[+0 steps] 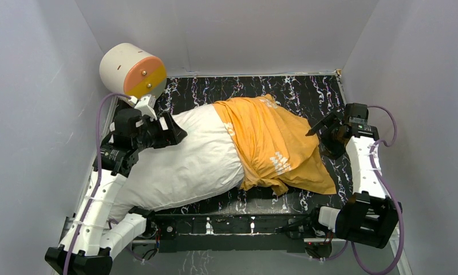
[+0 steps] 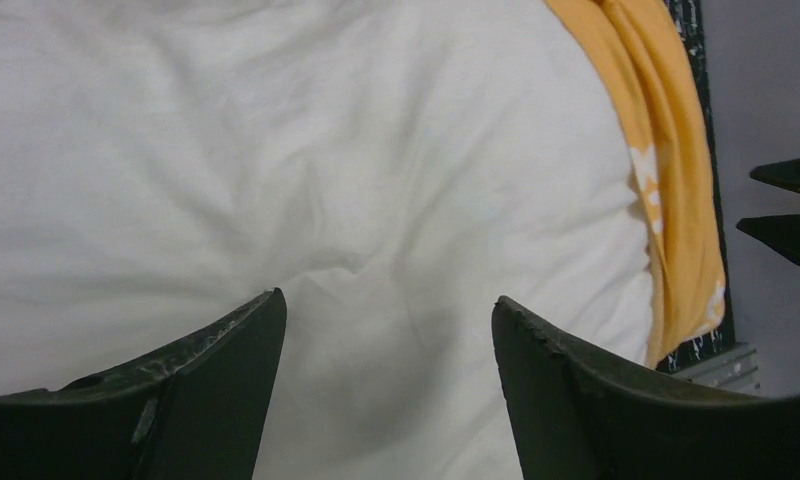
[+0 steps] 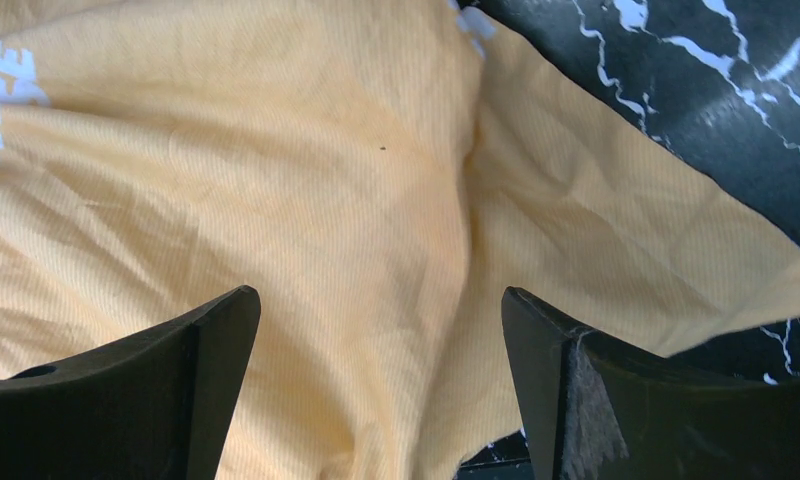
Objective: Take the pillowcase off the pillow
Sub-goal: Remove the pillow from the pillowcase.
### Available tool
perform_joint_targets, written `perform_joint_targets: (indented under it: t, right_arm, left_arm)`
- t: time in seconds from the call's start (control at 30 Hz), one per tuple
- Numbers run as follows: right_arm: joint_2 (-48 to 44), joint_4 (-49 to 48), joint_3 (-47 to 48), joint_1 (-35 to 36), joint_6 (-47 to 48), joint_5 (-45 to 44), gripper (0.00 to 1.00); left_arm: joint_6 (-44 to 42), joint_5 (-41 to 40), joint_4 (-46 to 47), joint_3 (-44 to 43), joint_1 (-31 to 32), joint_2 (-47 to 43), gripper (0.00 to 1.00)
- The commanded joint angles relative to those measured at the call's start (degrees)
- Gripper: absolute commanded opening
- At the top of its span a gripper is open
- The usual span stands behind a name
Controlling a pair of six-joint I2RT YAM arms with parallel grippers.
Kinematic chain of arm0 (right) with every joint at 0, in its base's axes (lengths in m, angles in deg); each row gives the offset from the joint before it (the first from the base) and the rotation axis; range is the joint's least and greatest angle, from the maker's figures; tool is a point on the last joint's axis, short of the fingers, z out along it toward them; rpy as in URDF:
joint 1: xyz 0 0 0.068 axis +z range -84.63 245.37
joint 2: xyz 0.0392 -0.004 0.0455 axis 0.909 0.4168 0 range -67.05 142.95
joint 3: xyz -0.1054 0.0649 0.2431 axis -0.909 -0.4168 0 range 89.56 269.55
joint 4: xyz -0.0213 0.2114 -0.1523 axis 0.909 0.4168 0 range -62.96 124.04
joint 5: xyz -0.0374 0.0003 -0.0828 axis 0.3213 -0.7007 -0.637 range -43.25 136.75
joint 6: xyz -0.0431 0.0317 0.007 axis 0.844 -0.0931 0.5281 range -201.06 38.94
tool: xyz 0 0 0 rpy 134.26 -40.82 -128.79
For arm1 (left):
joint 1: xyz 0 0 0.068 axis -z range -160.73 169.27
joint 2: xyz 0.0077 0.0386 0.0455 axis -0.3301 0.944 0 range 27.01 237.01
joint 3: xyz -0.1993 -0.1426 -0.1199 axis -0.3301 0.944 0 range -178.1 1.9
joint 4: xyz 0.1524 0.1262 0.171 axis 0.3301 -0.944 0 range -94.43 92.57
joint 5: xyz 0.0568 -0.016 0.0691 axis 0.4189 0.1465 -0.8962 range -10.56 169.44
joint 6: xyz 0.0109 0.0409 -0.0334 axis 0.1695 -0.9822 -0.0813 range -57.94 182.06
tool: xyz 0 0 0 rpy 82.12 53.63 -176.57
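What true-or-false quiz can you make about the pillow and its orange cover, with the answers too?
1. The pillowcase covers the whole pillow. False: it covers only the right end; the rest is bare white.
2. The pillowcase shows its orange-yellow side. True.
3. The left jaws are shut on the pillow. False: they stand open over it.
4. The right jaws stand open over the pillowcase. True.
5. A cream cylinder sits at the far left. True.
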Motion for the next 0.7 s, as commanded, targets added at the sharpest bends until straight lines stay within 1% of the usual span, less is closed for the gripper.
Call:
perform_joint_targets:
  t: [0.0,0.1,0.17,0.2,0.27,0.33,0.4,0.53,0.6,0.67]
  right_arm:
    - [-4.5,7.5,3.4,-0.5,-6.0,-3.6,0.99]
    - [-9.1,6.2,-3.0,-0.5,-12.9,3.3,0.99]
    - [-13.7,3.1,-9.6,-0.5,-19.4,9.3,0.99]
    - [-16.7,0.3,-13.6,-0.5,-23.0,13.1,0.99]
    - [-21.4,-1.9,-18.9,-0.4,-28.6,14.4,0.99]
    - [-23.1,2.3,-19.0,-0.4,-29.7,11.3,0.99]
    - [-23.8,5.6,-17.9,-0.5,-29.2,9.1,0.99]
    - [-24.5,9.0,-17.8,-0.4,-30.9,7.2,0.99]
    - [-25.1,7.7,-20.2,-0.4,-33.2,8.5,0.99]
    - [-25.4,5.2,-23.0,-0.4,-35.9,11.1,0.99]
  left_arm:
    - [-4.7,13.3,0.1,-5.1,-0.2,1.4,0.77]
    - [-9.4,20.5,-0.8,-8.5,0.5,4.8,0.76]
    - [-11.8,20.2,-1.5,-9.8,3.8,5.7,0.76]
    - [-12.7,18.4,-1.7,-10.1,6.2,6.0,0.77]
    - [-13.3,12.0,-2.3,-10.3,13.4,6.9,0.78]
    - [-13.0,5.9,-2.8,-10.1,20.5,8.5,0.79]
    - [-12.8,0.7,-3.4,-9.8,25.2,10.2,0.79]
    - [-13.8,-5.3,-4.0,-8.0,28.3,13.3,0.85]
    - [-13.8,-8.2,-4.5,-7.1,28.9,15.4,0.87]
    - [-13.6,-10.6,-4.7,-6.1,29.1,17.5,0.87]
